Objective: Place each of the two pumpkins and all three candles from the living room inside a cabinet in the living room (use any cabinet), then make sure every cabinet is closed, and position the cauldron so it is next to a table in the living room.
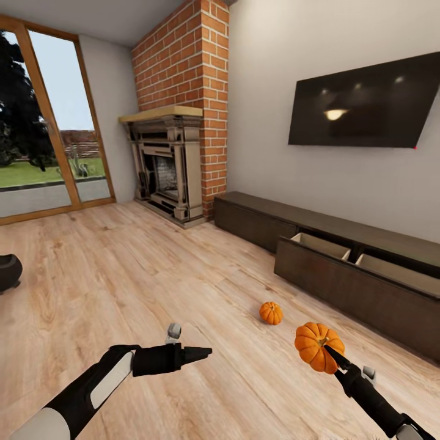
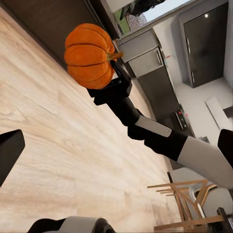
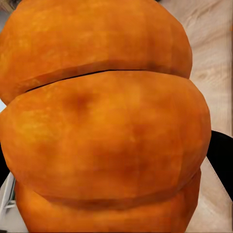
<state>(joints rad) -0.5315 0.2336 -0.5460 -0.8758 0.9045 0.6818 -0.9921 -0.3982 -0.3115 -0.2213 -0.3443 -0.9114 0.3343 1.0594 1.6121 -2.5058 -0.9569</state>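
- Head view: the right gripper (image 1: 330,353) is clamped on an orange pumpkin (image 1: 315,345), lifted clear of the wood floor (image 1: 153,275) near the low dark cabinet (image 1: 342,278), whose drawer (image 1: 321,245) stands pulled out, tan interior showing. A second pumpkin (image 1: 271,313) sits on the floor between the robot and the cabinet. The left gripper (image 1: 205,351) hangs over bare floor with its fingers spread wide open, holding nothing. A black cauldron (image 1: 8,272) sits at the far left edge; a brick-backed fireplace (image 1: 168,168) and a wall-mounted television (image 1: 366,107) fill the background.
- Left wrist view: the held pumpkin (image 2: 90,56) is pinched at the tip of the right gripper (image 2: 114,77), above the floor (image 2: 58,145).
- Right wrist view: the pumpkin (image 3: 104,126) sits pressed close before the lens, floor (image 3: 213,43) behind it.
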